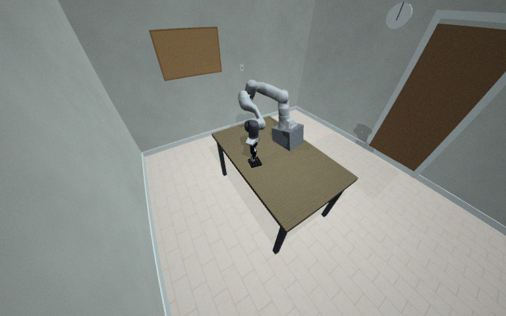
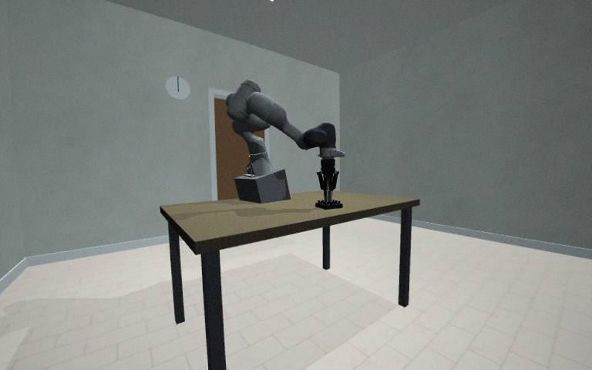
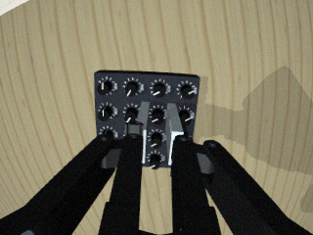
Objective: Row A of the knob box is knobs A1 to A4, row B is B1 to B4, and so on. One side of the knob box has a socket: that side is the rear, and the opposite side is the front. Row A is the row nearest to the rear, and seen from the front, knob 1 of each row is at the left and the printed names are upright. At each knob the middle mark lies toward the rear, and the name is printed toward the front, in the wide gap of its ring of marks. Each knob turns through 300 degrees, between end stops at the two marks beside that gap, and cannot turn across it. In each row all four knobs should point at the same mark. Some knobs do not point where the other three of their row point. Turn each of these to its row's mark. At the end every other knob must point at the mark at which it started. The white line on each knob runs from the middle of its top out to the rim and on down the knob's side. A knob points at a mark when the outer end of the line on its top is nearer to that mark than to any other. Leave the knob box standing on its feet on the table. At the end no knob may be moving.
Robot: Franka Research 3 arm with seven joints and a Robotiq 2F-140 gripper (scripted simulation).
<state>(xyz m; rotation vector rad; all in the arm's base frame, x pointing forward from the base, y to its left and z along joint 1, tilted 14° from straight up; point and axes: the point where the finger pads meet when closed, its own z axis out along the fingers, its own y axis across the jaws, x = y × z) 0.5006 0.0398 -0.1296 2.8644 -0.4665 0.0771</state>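
Black and flat, the knob box [image 3: 119, 98] stands on the wooden table [image 3: 248, 39], its rows of small round knobs facing up. In the exterior view it sits toward the table's near side, to the right of the arm's grey pedestal [image 2: 281, 185] and apart from it.

The box looks rigid and light, so a sideways shove could slide or tip it. The knobs are stiff little cylinders set close together, and their smooth sides probably slip under a loose grip. Each is best pinched across its side wall from straight above and twisted about its own axis, with nothing pressed against its neighbours.

The gripper [image 3: 156, 127] hangs vertically over the box. Its pale pads [image 3: 145, 139] flank a knob [image 3: 156, 137] in the third column from the left of the wrist view. The jaws stand narrowly apart and appear slack beside the knob, not clamped on it. The white lines are clear enough to read which way most knobs point.
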